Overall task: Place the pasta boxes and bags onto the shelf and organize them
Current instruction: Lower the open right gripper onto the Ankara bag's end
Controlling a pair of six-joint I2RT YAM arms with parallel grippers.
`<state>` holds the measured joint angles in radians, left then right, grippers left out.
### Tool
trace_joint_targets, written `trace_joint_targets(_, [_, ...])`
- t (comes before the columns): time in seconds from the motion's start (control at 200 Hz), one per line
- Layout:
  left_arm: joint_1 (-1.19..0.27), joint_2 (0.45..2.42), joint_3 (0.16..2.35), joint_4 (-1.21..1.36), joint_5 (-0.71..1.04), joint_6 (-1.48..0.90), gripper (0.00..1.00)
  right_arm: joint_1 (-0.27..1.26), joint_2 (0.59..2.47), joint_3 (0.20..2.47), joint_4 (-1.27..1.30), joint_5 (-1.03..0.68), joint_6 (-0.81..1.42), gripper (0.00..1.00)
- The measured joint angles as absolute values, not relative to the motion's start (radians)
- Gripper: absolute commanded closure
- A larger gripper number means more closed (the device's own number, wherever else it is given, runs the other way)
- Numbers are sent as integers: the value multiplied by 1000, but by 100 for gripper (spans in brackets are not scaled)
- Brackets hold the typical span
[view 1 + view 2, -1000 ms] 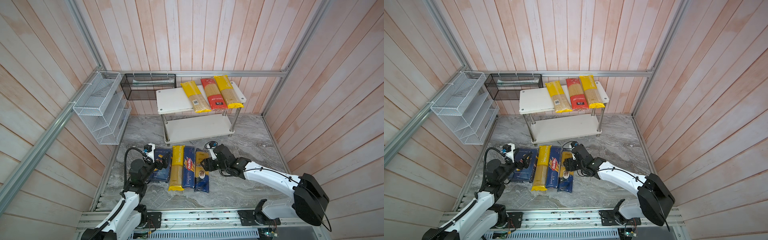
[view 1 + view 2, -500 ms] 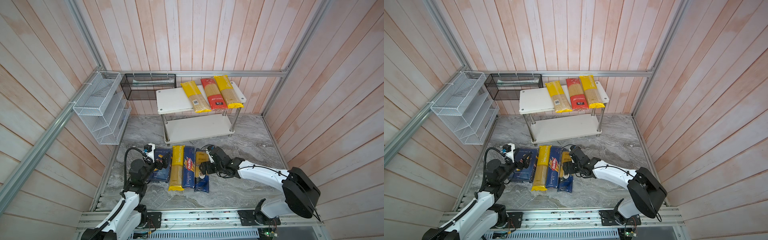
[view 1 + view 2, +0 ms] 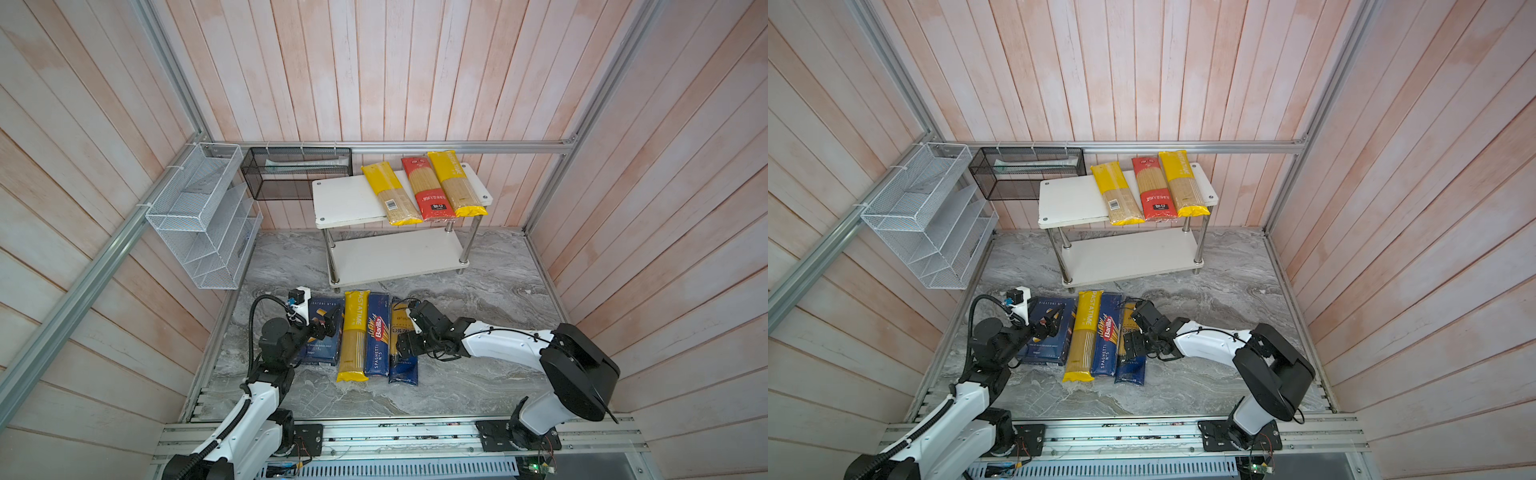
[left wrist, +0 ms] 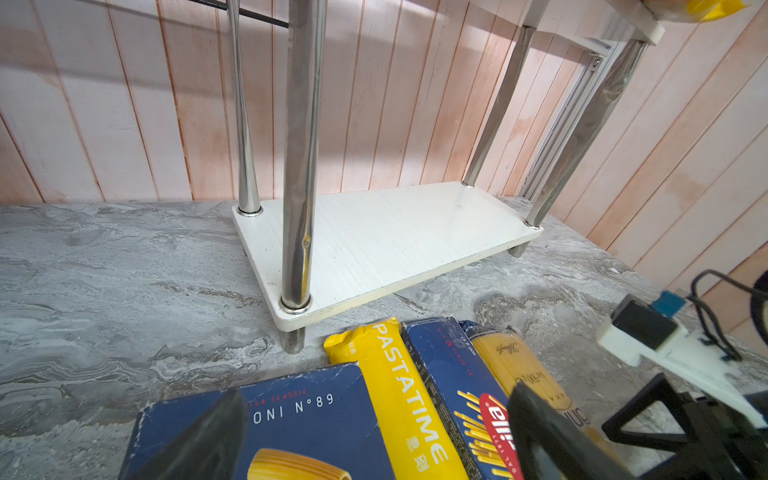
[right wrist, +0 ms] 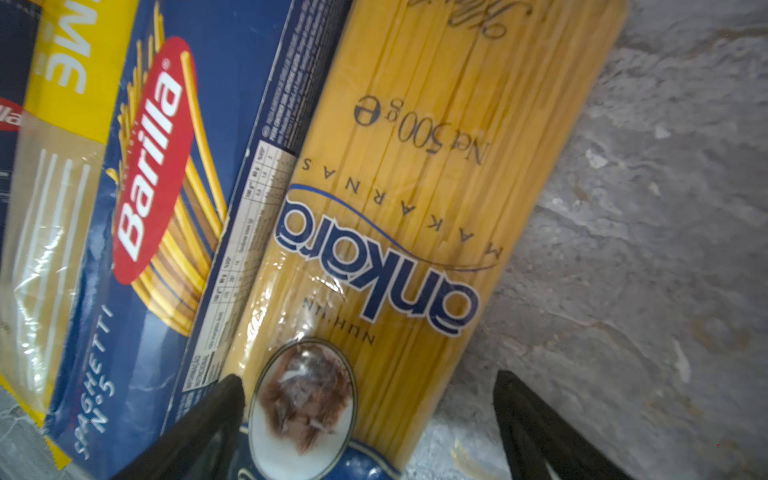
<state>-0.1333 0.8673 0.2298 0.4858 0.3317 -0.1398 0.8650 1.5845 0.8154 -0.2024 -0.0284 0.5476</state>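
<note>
Count: 2 Barilla boxes (wide box (image 3: 324, 353), Spaghetti box (image 3: 377, 336)), 5 bags (3 yellow: 6 o'clock bag (image 3: 354, 336), barcoded bag (image 3: 390, 193), 12 o'clock PASTATIME bag (image 3: 455, 183); 1 red bag (image 3: 426, 189); 1 clear bag (image 3: 404, 370)), 1 shelf (image 3: 345, 199), 1 wire rack (image 3: 199, 216), 1 mesh basket (image 3: 295, 174).

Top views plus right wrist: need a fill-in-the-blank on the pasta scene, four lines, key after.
1. The shelf holds ___ bags on its upper board.
2. The red bag lies between two ___ bags.
3. The right gripper is open, a jaw each side of the clear bag printed ___.
4. The Spaghetti box shows the brand name ___.
Missing words: three; yellow; ankara; Barilla.
</note>
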Motion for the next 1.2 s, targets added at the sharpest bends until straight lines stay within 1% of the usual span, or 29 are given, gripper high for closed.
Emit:
trace_joint_targets(0.3, [-133, 870, 230, 486, 332, -140, 0, 884, 1628, 839, -176, -27, 558, 6])
trace_joint_targets(0.45, [-133, 870, 230, 486, 332, -140, 1, 888, 1658, 873, -195, 0, 570, 6])
trace_joint_targets(0.87, [-133, 867, 230, 455, 347, -140, 0, 892, 1660, 874, -215, 60, 577, 6])
trace_joint_targets(0.99, [-133, 860, 230, 452, 347, -140, 0, 892, 1645, 867, -220, 63, 581, 6])
trace_joint_targets(1.2, [-133, 867, 231, 451, 356, -139, 0, 887, 1563, 829, -273, 82, 613, 6])
